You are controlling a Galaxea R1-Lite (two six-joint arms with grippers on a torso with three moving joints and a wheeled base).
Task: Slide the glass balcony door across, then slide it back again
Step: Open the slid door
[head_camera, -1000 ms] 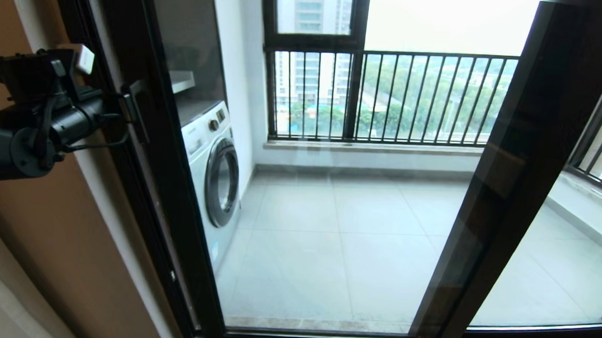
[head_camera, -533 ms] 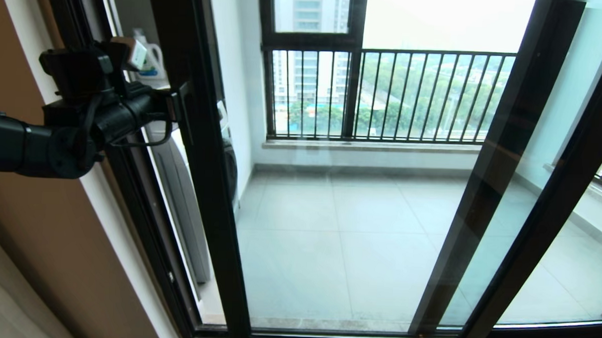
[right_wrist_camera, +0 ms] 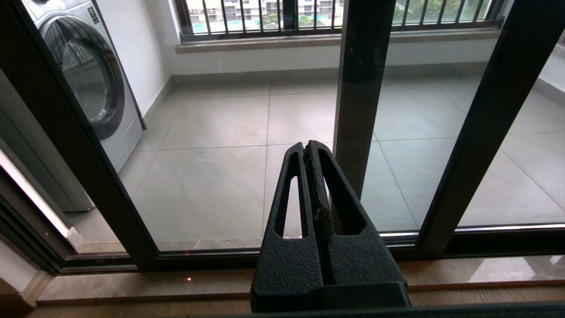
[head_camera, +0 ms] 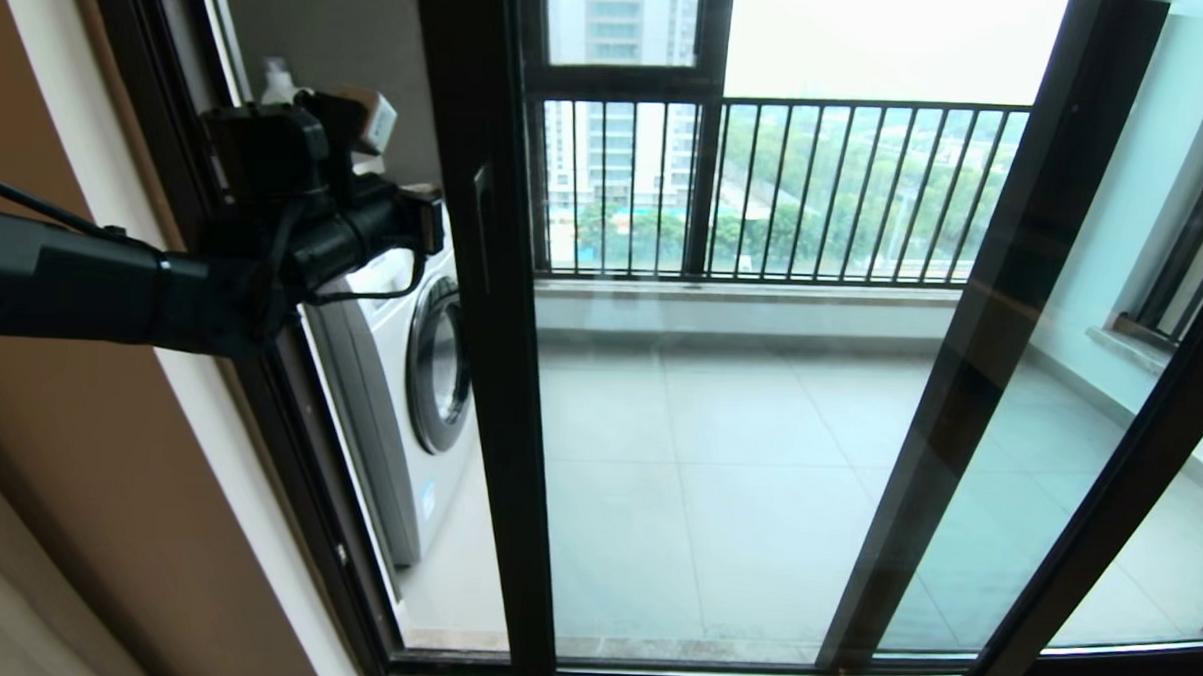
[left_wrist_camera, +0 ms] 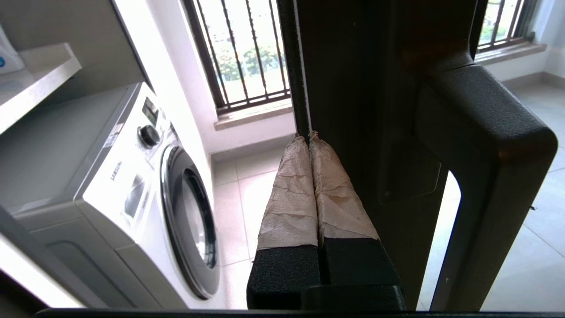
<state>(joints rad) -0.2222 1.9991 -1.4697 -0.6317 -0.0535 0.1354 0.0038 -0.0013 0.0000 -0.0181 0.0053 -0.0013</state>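
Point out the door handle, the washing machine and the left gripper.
door handle (left_wrist_camera: 490, 145), left wrist view, on its black grip bar.
washing machine (head_camera: 438, 367), head view, on its round door.
left gripper (left_wrist_camera: 309, 143), left wrist view, at its taped fingertips, shut together.

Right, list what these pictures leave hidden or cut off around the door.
- Head view: the glass balcony door runs past the top edge, so its top rail is unseen.
- Head view: the left gripper tip is masked by its own body, so contact with the handle is unclear.
- Head view: right gripper out of frame.
- Washing machine base hidden by the frame.
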